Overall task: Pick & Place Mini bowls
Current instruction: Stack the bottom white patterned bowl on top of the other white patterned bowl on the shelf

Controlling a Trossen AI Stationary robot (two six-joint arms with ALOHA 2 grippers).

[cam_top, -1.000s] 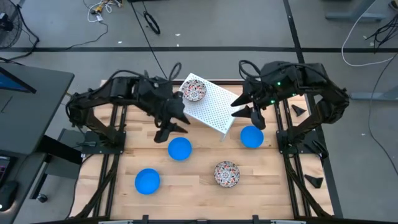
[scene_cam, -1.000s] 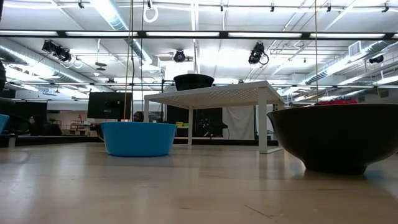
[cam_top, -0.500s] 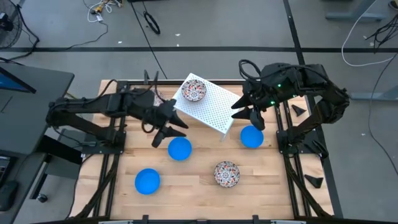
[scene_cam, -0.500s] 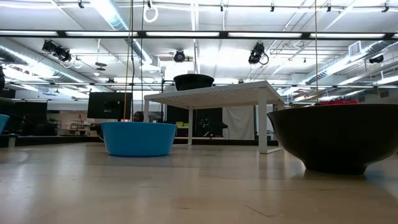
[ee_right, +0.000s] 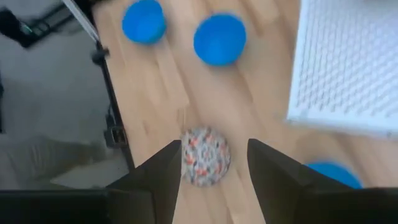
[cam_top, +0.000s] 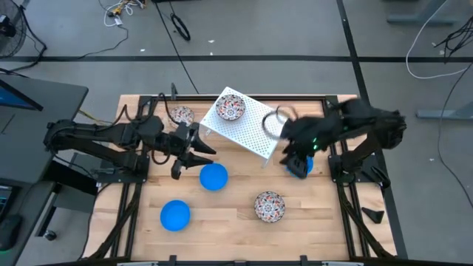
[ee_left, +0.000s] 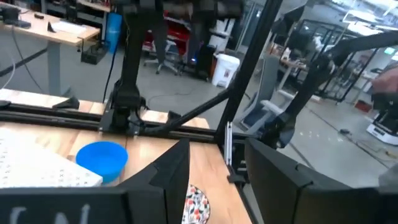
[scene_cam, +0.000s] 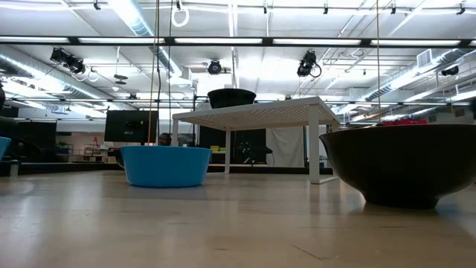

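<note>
now right hand [cam_top: 297, 159] open, high up near blue bowl [cam_top: 301, 168] beside rack [cam_top: 247, 124]

So there's a white perforated rack [cam_top: 250, 125] sitting tilted near the back middle of the wooden table [cam_top: 229, 210], standing on thin legs [scene_cam: 314, 152]. Grey floor around it with black cables [cam_top: 179, 26] lying about, a dark desk [cam_top: 33, 103] off to the side, and ceiling lights [scene_cam: 137, 16] overhead
</note>
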